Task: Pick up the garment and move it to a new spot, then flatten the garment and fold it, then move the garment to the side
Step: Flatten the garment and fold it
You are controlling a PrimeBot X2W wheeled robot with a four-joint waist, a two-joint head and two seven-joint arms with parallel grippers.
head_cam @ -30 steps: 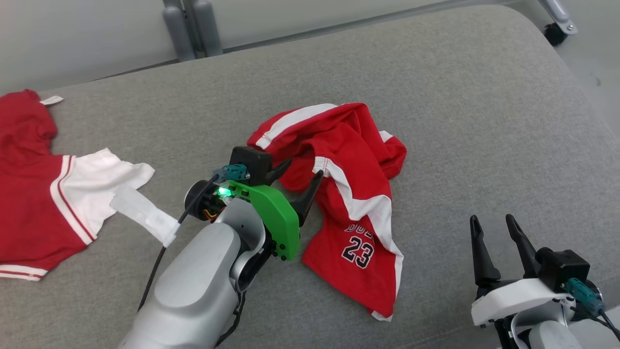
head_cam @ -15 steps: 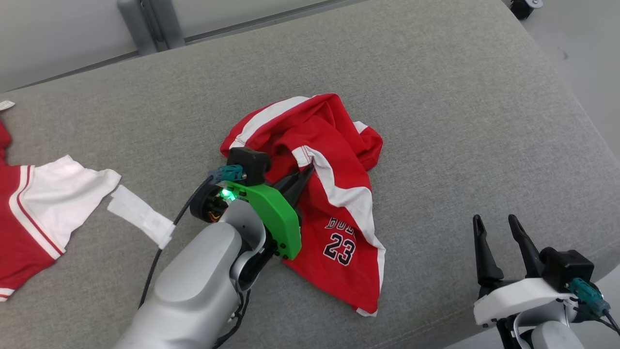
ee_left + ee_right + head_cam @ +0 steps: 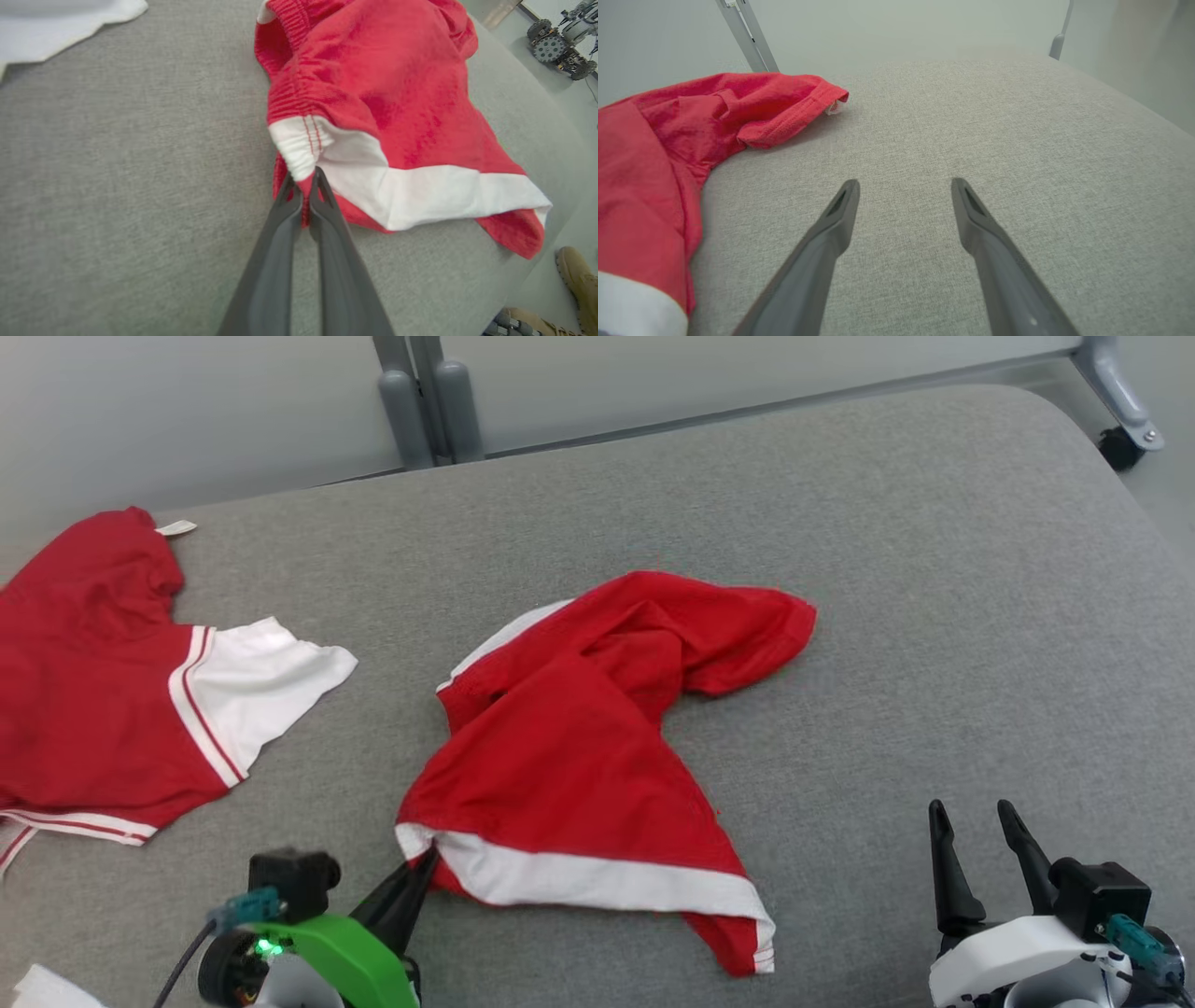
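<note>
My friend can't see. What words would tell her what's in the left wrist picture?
The left gripper, its two dark jaws pinched shut, holds the white-banded corner of red shorts lying rumpled on a grey cushion. A white cloth edge shows at top left, and a person's tan boot at bottom right.

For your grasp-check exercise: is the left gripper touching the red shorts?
Touching. The left wrist view shows the left gripper shut on a corner of the red shorts.
</note>
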